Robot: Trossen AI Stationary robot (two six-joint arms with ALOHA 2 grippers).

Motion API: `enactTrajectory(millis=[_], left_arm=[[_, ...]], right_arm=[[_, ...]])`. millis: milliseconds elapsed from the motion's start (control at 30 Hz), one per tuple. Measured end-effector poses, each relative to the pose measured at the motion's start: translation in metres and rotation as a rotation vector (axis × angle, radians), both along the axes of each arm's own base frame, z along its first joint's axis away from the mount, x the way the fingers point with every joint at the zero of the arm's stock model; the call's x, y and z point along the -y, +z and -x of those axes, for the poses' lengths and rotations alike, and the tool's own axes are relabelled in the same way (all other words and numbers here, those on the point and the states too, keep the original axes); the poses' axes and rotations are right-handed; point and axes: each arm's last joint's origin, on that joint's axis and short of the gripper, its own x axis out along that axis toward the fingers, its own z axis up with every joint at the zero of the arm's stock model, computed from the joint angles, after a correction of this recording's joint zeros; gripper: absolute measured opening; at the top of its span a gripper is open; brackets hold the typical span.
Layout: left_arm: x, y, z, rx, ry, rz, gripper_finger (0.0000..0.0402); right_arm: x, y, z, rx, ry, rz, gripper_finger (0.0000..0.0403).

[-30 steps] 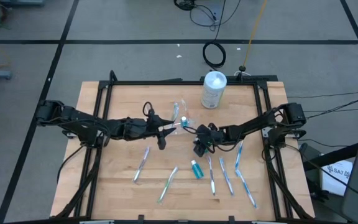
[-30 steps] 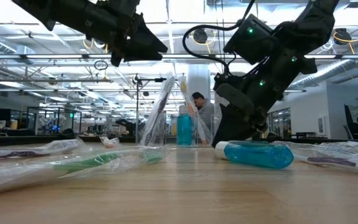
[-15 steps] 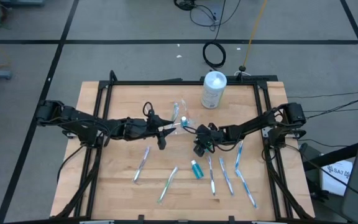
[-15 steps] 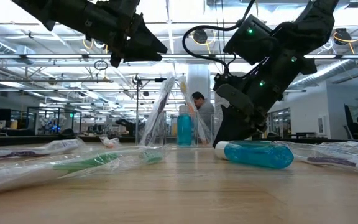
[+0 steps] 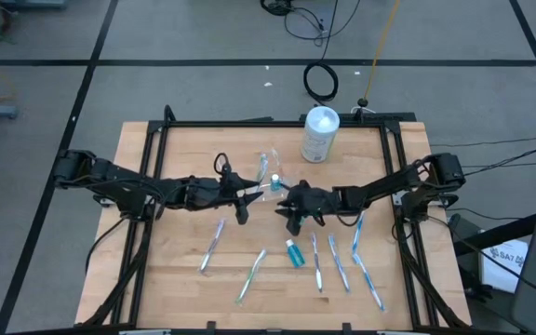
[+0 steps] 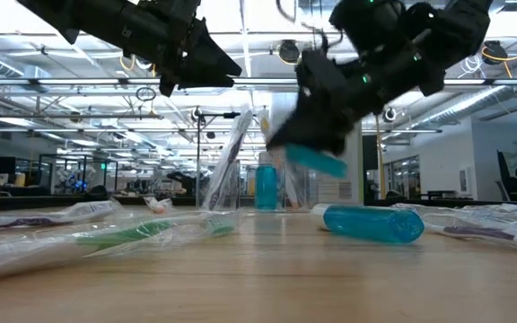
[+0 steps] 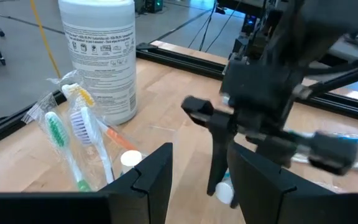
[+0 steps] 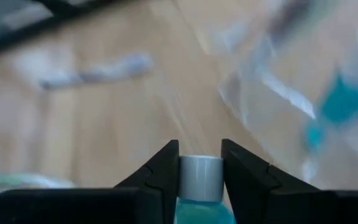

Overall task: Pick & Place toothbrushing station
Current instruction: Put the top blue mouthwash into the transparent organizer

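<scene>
My right gripper point(image 5: 288, 205) is shut on a small blue bottle with a white cap point(image 6: 317, 161), in the air just right of a clear cup point(image 5: 270, 177). The cup stands on its base at the table's middle and holds toothbrushes and a blue tube. A second blue bottle point(image 5: 293, 252) lies on its side on the table nearer the front. My left gripper point(image 5: 247, 194) is open and empty, hovering just left of the cup; its two fingers point(image 7: 157, 177) show apart in the left wrist view. My right gripper pinches the bottle between its two fingers, which stand on either side of the white cap point(image 8: 201, 173) with the blue body point(image 8: 201, 211) farther back between them. The bottle is lifted clear of the table and tilted, its free end point(image 6: 328, 166) sloping down.
A white canister point(image 5: 320, 135) stands at the far edge, behind the cup. Several wrapped toothbrushes lie flat near the front, some at the left point(image 5: 212, 244) and some at the right point(image 5: 340, 261). A black frame point(image 5: 249, 123) runs around the table.
My right gripper has risen from the table with the blue bottle and gone a little toward the left and far edges, nearer the cup. The bottle is now lifted clear. The second bottle has stayed on the table.
</scene>
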Motion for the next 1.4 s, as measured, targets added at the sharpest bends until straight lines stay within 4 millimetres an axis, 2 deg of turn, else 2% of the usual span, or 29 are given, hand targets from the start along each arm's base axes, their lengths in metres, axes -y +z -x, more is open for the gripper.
enactTrajectory(millis=[200,400,500,633,800,933,1133,1400], left_arm=[[0.004,0.013,0.008,0.033,-0.014,-0.003,0.0157],[0.007,0.02,0.013,0.054,-0.027,-0.006,0.0157],[0.007,0.02,0.013,0.055,-0.027,-0.006,0.0157],[0.007,0.02,0.013,0.055,-0.027,-0.006,0.0157],[0.007,0.02,0.013,0.055,-0.025,-0.006,0.0157],[0.007,0.02,0.013,0.055,-0.025,-0.006,0.0157],[0.007,0.02,0.013,0.05,-0.03,-0.024,0.0157],[0.007,0.02,0.013,0.048,-0.031,-0.031,0.0157]], right_arm=[[0.001,0.023,-0.008,0.236,0.028,0.105,0.0097],[0.012,0.041,-0.011,0.384,-0.102,0.29,0.0097],[0.017,0.045,-0.013,0.46,-0.123,0.323,0.0097],[0.02,0.039,-0.017,0.514,-0.138,0.348,0.0097],[0.024,0.017,-0.025,0.554,-0.186,0.372,0.0097],[0.033,0.0,-0.027,0.583,-0.283,0.406,0.0097],[0.048,-0.023,-0.03,0.584,-0.326,0.4,0.0098],[0.049,-0.025,-0.036,0.583,-0.298,0.427,0.0098]])
